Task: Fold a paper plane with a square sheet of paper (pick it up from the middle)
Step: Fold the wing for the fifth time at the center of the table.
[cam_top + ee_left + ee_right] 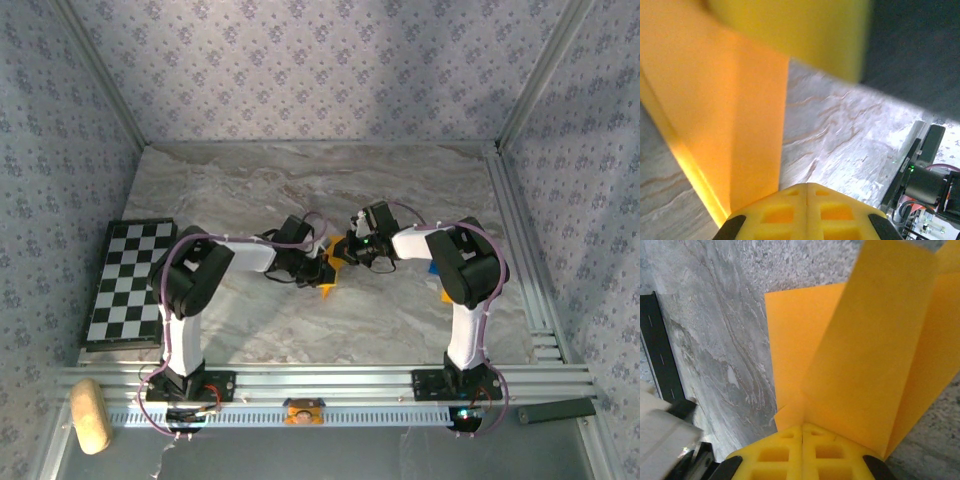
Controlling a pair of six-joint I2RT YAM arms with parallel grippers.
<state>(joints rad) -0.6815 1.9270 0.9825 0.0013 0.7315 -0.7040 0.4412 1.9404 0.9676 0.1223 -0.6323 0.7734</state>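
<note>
Evidently, the left claw [806, 192] and right claw [802, 430] are pinching the paper [865, 365], fully closed; they should be keeping edges aligned.

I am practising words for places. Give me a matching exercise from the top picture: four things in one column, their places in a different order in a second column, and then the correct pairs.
Things:
1. chequered board
2. orange-yellow paper
3. tan block
4. black bar

Places:
A. near right corner
B. middle of the table, between the two arms
C. near left corner
D. left edge of the table

Pairs: 1-D, 2-B, 3-C, 4-A
</note>
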